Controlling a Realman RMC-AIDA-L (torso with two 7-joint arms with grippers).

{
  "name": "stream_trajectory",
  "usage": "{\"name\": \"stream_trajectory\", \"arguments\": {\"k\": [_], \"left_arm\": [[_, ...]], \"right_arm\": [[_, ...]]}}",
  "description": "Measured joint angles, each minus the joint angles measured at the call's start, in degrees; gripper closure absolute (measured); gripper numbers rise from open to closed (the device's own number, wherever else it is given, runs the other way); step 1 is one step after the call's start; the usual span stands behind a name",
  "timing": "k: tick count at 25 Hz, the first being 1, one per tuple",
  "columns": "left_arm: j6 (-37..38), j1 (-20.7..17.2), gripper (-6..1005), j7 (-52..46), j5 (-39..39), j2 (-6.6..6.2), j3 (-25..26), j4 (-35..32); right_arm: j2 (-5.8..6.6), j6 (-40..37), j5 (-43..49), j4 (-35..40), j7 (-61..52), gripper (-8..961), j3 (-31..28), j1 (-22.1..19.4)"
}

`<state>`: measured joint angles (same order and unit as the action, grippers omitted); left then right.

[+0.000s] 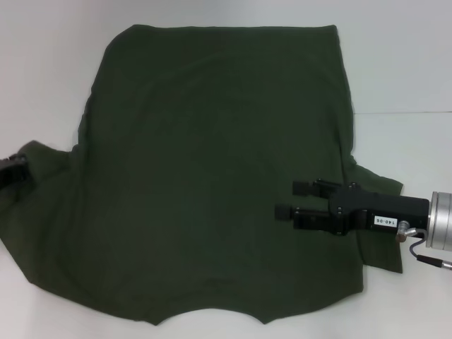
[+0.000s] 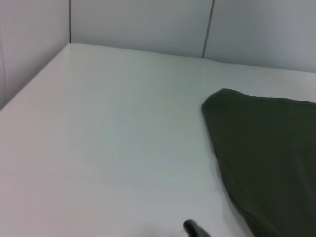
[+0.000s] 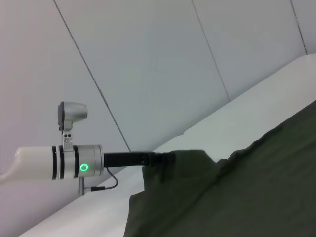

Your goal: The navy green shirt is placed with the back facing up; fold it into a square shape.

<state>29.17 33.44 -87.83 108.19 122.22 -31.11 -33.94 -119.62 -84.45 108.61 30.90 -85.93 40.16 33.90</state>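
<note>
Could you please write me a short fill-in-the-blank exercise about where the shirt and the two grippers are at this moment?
1. The large dark olive-green soft fabric shirt lies spread on a ____ table.
2. The right gripper is over the shirt, and its two black fingers are ____.
3. The left gripper shows at the shirt's ____ sleeve.

Missing words: white; open; left

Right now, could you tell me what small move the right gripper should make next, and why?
Probably lower onto the fabric beneath and close: the right gripper is open, empty, over the navy green shirt near its right sleeve, while the left gripper is at the left sleeve.
</note>
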Motion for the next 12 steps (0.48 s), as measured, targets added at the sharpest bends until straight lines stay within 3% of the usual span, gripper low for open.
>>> {"name": "stream_trajectory", "arguments": {"k": [12], "left_arm": [[-2.12,1.13,985,1.63,-0.45,-0.23,0.00,-1.63]], "right_arm": [[0.00,-0.01,-0.44,-0.69,0.31,56,0.00,0.12]]}}
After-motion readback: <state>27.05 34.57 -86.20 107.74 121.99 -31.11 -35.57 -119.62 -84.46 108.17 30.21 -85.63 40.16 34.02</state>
